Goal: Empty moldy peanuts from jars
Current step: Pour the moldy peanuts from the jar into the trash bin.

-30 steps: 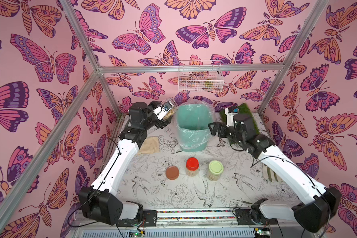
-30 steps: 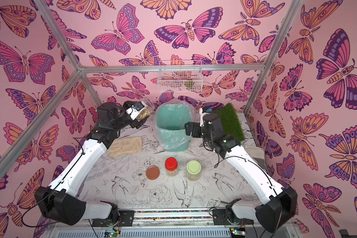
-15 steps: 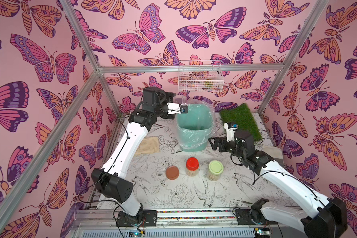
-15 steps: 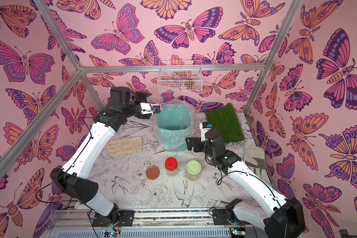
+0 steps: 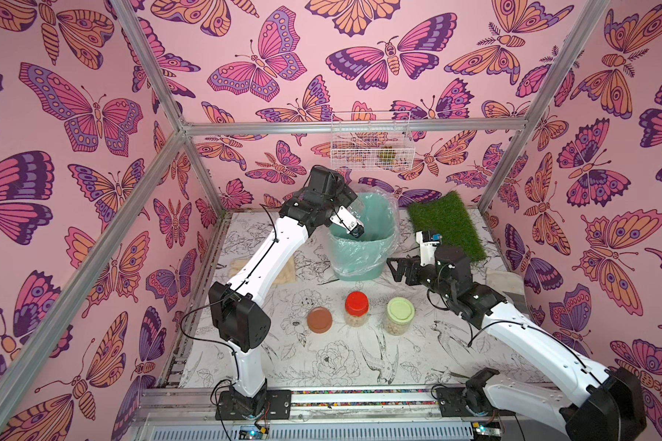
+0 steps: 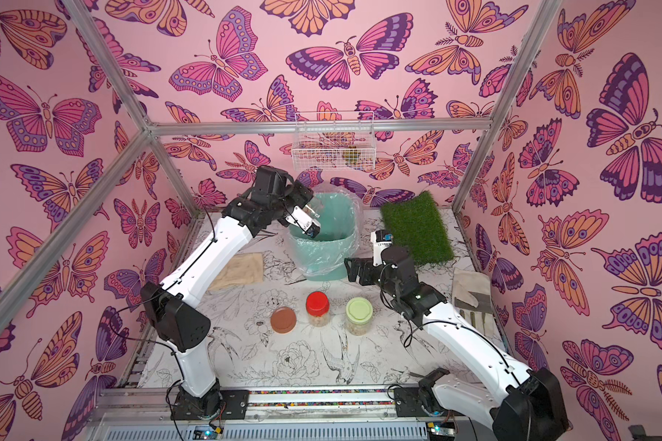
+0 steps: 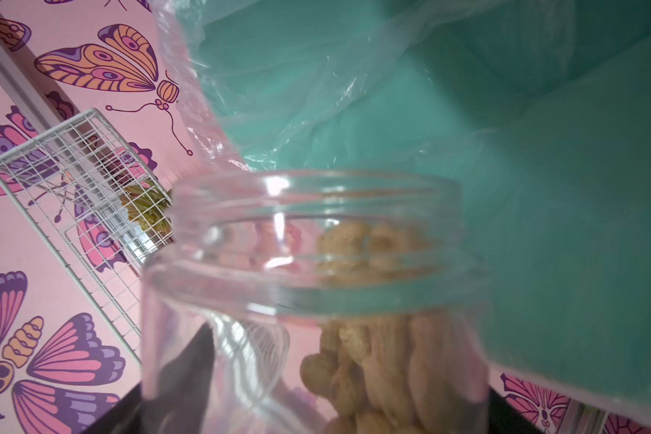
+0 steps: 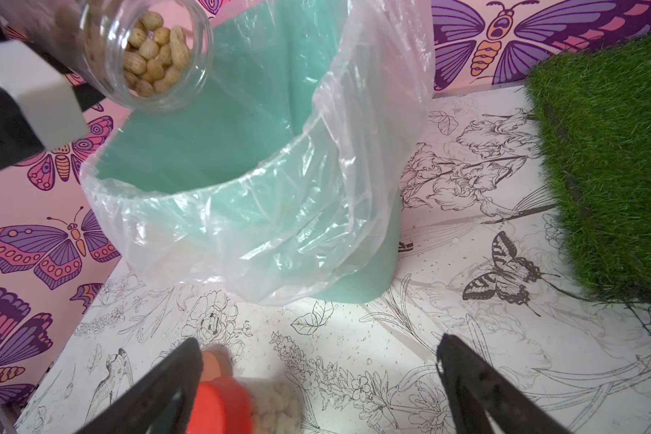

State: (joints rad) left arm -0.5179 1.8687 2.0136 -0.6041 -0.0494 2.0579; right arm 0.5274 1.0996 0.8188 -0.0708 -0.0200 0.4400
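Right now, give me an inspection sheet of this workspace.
Surface: printed table, small dark specks, no spilled nuts seen.
Job's things: open jar tilted over the bin, peanuts inside; red-lidded jar and green-lidded jar upright, closed; brown lid lying flat beside them.
Clutter: grass mat, beige cloth, glove.
Grippers: left gripper shut on open jar; right gripper open, empty, between bin and jars.
Cables: black cable loops off right arm, clear of jars.
Surroundings: butterfly walls, wire basket on the back wall.
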